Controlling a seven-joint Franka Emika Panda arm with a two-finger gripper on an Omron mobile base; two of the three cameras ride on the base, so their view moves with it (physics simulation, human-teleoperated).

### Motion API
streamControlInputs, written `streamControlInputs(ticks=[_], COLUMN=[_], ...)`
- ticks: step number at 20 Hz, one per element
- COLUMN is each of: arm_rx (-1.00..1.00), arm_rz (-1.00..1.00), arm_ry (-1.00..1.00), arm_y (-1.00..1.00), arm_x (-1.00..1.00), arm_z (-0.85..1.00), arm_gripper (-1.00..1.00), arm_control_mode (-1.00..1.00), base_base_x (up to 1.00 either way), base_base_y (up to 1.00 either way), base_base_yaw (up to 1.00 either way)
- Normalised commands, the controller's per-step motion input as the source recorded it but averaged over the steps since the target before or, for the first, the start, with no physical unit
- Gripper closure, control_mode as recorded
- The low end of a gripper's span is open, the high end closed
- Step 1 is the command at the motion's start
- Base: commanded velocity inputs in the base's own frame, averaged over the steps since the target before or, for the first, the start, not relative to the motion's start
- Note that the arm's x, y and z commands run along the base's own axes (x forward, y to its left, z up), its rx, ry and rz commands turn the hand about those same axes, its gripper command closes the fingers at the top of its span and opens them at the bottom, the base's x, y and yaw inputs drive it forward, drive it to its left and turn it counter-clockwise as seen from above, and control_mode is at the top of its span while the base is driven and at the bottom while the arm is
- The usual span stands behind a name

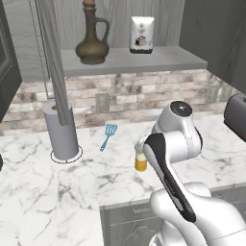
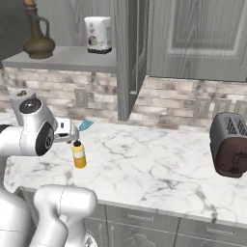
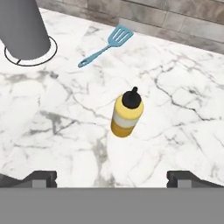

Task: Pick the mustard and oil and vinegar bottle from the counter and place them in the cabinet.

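At the middle of my hand view stands the mustard, upright on the marble bench, its dark nozzle cap on top. My gripper hovers above and short of it with its fingertips spread wide apart and nothing between them. Toward the upper left of that view lie a blue spatula and the foot of a grey cylinder, both well apart from the mustard. Up on the cabinet shelf, at the top of the left base view, the oil and vinegar bottle already sits beside a white bag. So I judge the jug done and the mustard not yet in hand: next I should descend, centre the bottle between my fingertips, and close on its body without tipping it.
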Motion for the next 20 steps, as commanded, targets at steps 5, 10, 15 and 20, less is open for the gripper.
streamControlInputs(ticks=[5, 10, 15, 20], arm_rx=[0.00, 0.00, 0.00, 0.00], arm_rz=[0.00, 0.00, 0.00, 0.00], arm_ry=[0.00, 0.00, 0.00, 0.00], arm_y=[-0.04, -0.08, -0.09, -0.10], arm_x=[0.00, 0.00, 0.00, 0.08], arm_z=[-0.37, -0.26, -0.30, -0.29], arm_gripper=[-1.00, -1.00, -1.00, -1.00], arm_control_mode=[-1.00, -1.00, -1.00, -1.00], base_base_x=[0.00, 0.00, 0.00, 0.00], base_base_y=[0.00, 0.00, 0.00, 0.00], base_base_yaw=[0.00, 0.00, 0.00, 0.00])
